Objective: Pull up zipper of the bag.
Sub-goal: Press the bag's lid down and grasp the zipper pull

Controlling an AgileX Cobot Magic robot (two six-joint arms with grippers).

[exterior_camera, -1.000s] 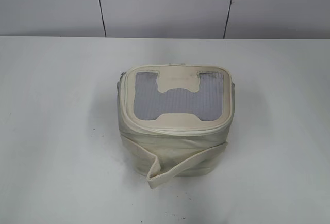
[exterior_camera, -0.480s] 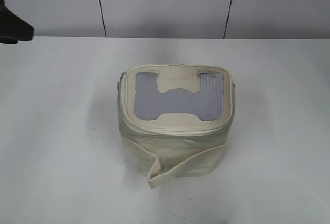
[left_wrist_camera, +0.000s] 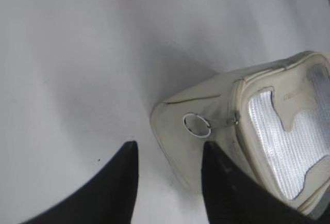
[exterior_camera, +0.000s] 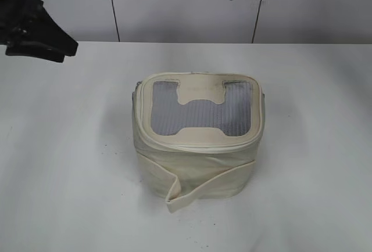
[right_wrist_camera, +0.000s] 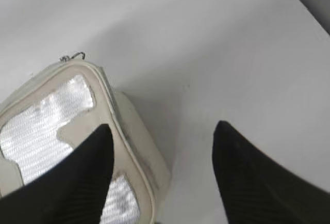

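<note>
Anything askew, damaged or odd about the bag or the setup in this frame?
One thing: the cream band around the bag hangs loose, buckling outward into a fold at the front lower corner instead of lying flat. Otherwise the bag stands upright on the table, and both hands, left and right, are open and clear of it.

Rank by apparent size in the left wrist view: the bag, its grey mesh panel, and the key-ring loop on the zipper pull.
1. The bag, partly cut off at the frame edge.
2. The grey mesh panel.
3. The key-ring loop, by far the smallest.
</note>
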